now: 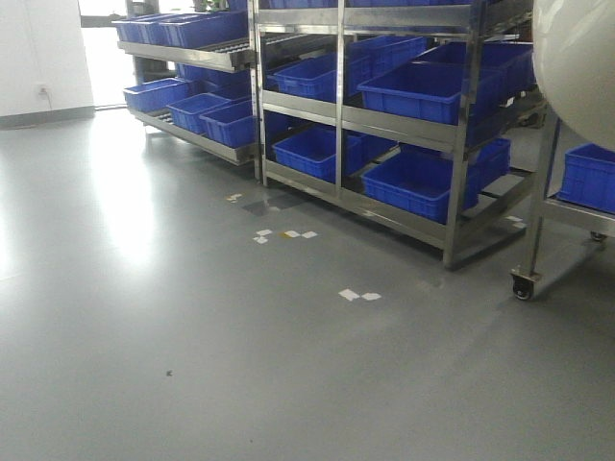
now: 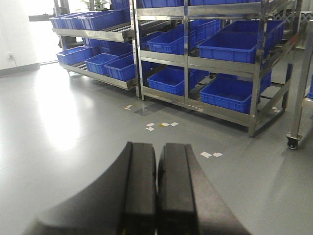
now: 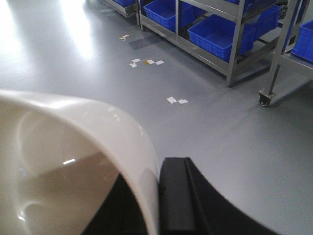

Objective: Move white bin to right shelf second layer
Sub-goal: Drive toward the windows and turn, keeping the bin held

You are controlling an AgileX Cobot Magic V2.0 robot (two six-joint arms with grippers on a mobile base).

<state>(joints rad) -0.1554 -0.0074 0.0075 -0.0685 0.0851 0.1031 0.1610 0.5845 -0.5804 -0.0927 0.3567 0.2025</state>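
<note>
The right gripper (image 3: 155, 171) clamps the rim of the white bin (image 3: 73, 127), held aloft above the grey floor (image 3: 234, 142); the left gripper (image 2: 156, 152) hangs closed and empty. Pickup looks done; delivery to the right shelf (image 1: 577, 213), standing well apart, is not yet made.

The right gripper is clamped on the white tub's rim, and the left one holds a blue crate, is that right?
One slip: the left gripper holds nothing. The left wrist view shows its jaws shut together, empty. The right gripper does clamp the white bin at its rim.
</note>
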